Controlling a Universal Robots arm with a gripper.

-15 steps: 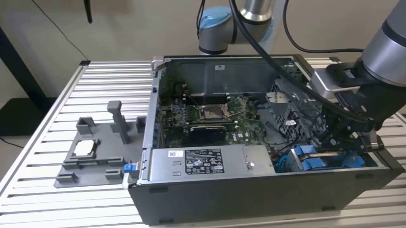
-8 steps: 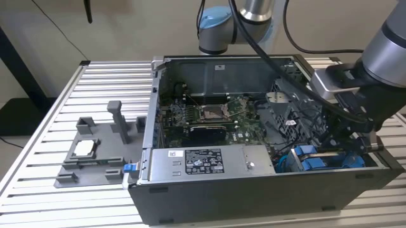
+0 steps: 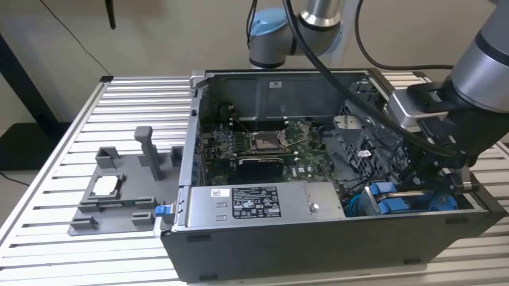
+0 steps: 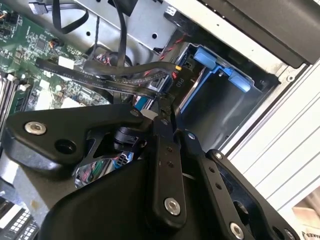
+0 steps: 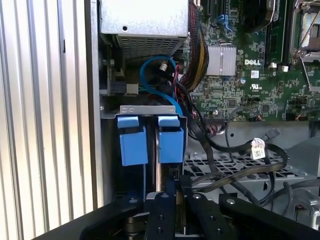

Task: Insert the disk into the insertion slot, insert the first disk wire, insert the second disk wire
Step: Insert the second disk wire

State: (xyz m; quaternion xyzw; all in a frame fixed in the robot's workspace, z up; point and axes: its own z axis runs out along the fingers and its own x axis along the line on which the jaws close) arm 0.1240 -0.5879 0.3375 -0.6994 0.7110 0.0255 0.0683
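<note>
Sitting in the insertion slot (image 5: pixel 150 112), the disk (image 5: pixel 152 145), blue-framed.

We see a desk (image 3: pixel 143 95) of ribbed silver slats, a plain beige wall (image 3: pixel 159 30) at twelve o'clock, and dark floor (image 3: pixel 20 149) at nine o'clock.

The computer case (image 3: pixel 334 238) is dark sheet metal with a matt finish, and the power-supply box (image 3: pixel 254 205) inside it is bare silvery metal — smooth, with a paper label. The insertion slot (image 5: pixel 150 112) is grey sheet metal with bright blue plastic tabs (image 5: pixel 150 140). The gripper (image 4: pixel 165 107) is matt black metal with shiny bolt heads. The table (image 3: pixel 135 107) is ribbed aluminium — pale and faintly glossy.
</note>
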